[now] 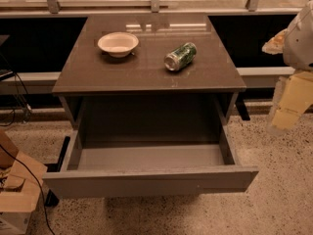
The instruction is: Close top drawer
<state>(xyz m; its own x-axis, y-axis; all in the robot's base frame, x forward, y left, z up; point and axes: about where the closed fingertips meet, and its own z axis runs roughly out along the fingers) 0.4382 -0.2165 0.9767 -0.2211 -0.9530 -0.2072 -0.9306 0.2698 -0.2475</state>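
The top drawer is pulled far out of the brown-topped cabinet towards the camera. Its plain grey front faces me and its grey inside holds nothing. The two lower drawer fronts are hidden beneath it. My gripper, pale yellow under a white arm, hangs at the right edge of the view. It is to the right of the cabinet, higher than its top and apart from it, touching nothing.
A white bowl and a green can lying on its side rest on the cabinet top. A cardboard box and a black cable are on the speckled floor at the lower left. A window ledge runs behind the cabinet.
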